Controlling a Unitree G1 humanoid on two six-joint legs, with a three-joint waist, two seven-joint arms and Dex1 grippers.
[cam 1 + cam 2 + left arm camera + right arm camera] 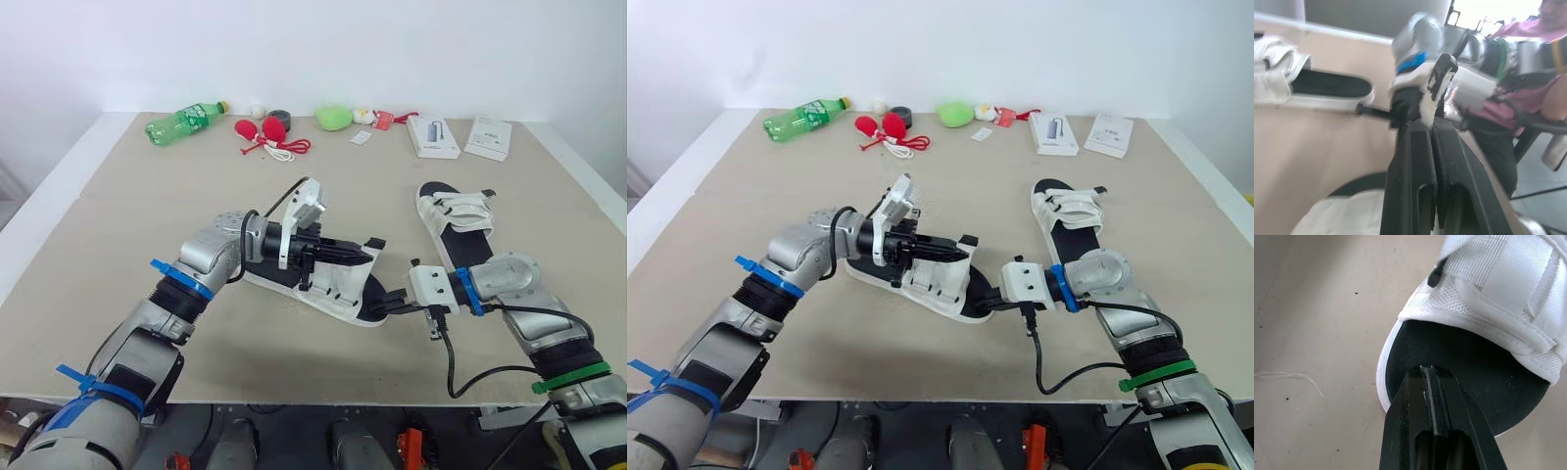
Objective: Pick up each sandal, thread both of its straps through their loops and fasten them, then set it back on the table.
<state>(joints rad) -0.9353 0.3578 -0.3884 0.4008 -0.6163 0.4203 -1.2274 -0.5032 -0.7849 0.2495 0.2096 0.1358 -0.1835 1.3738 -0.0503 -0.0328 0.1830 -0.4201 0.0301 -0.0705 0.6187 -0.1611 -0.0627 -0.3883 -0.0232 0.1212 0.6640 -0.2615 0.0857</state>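
Observation:
A white sandal with a black insole [338, 292] lies at the table's near middle. My left gripper [351, 253] reaches over it from the left, shut on one of its white straps [1426, 100], whose black tip [375, 243] sticks out past the fingers. My right gripper [392, 299] is shut, its fingertips [1430, 377] resting over the black insole [1469, 367] at the sandal's right-hand end. The second sandal [456, 220], its straps lying across it, rests flat farther back on the right.
Along the far edge lie a green bottle [186, 121], red items with a white cord [266, 132], a green soft toy [333, 117] and two flat boxes [433, 137] [488, 137]. A person in pink [1528, 98] stands across the table's near edge.

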